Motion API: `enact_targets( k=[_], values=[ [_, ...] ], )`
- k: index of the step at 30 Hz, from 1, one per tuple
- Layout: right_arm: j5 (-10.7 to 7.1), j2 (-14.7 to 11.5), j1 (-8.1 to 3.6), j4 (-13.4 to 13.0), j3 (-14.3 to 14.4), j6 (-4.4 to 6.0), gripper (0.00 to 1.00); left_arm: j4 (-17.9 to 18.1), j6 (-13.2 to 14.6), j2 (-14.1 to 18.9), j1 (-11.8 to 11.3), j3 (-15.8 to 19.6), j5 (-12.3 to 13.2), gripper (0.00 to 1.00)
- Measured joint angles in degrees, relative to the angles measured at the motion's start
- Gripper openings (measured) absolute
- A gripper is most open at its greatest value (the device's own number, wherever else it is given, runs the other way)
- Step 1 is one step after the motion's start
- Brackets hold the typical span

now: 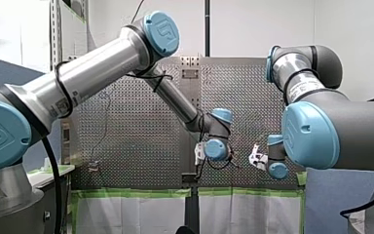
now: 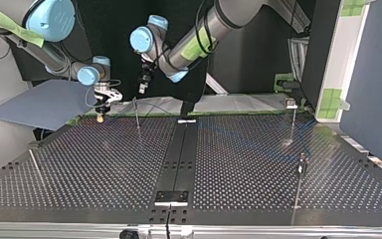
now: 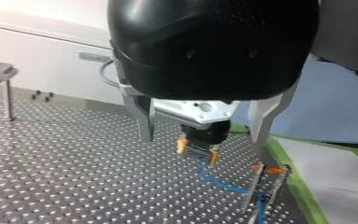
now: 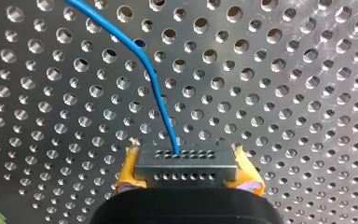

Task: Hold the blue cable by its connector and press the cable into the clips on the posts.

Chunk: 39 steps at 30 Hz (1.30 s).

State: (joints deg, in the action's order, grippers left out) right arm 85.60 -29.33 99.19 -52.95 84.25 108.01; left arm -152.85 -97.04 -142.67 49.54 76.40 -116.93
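Front view: left hand (image 1: 199, 155) and right hand (image 1: 256, 158) near each other over the table (image 1: 126, 146).
Top view: right hand lower, nearer the table.
Left wrist view: left hand spread, empty; blue cable (image 3: 219, 183) runs from connector (image 3: 199, 150) to the posts (image 3: 251, 189).
Right wrist view: right hand clamps the connector; cable leads ahead and bends off to the upper left.

- The blue cable (image 4: 154, 84) is cut off at its far end in the right wrist view.
- The connector (image 4: 186, 165) hides most of the yellow pads (image 4: 127, 171).
- In the top view the clips (image 2: 291, 103) on the posts (image 2: 294, 122) are too small to tell their form.
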Motion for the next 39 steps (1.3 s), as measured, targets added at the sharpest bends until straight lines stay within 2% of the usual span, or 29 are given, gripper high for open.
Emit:
enact_targets(
  k=[5,14,24,39],
  values=[
    [0.01,0.0,0.0,-0.03,0.0,0.6,0.0,1.08,-2.19,2.24,-0.17,2.23,1.01,1.0],
    [-0.03,0.0,0.15,0.03,0.0,0.75,0.0,-0.06,-4.58,6.63,-0.27,6.64,1.42,1.0],
    [-0.07,0.0,0.26,0.17,0.01,1.01,0.0,1.05,-8.68,11.61,0.21,11.6,3.0,1.0],
    [-0.33,0.0,1.06,-0.02,0.01,0.78,0.0,0.86,-9.16,19.22,0.88,19.22,2.7,1.0]
  ],
)
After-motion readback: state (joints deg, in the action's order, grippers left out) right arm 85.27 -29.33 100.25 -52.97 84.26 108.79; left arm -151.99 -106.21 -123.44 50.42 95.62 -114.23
